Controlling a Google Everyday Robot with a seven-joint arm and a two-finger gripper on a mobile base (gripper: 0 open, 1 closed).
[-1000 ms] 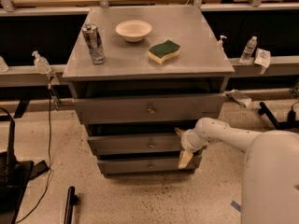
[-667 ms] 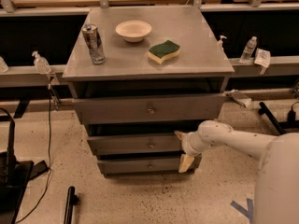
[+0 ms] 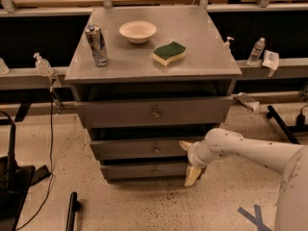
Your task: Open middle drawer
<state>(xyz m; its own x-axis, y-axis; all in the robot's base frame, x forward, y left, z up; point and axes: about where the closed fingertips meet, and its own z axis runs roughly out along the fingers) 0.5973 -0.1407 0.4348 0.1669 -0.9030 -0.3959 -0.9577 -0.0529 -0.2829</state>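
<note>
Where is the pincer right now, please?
In the camera view, the pincer sits low, right of centre, at the right end of the middle drawer front.

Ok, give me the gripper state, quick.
Gripper: open, fingers spread apart at the right end of the middle drawer.

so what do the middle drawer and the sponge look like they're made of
Middle drawer: likely painted or brushed metal, flat grey with a dull sheen. Sponge: soft yellow foam under a green scouring layer, by its look. The gripper sits at that drawer's right end, jaws apart.
</note>
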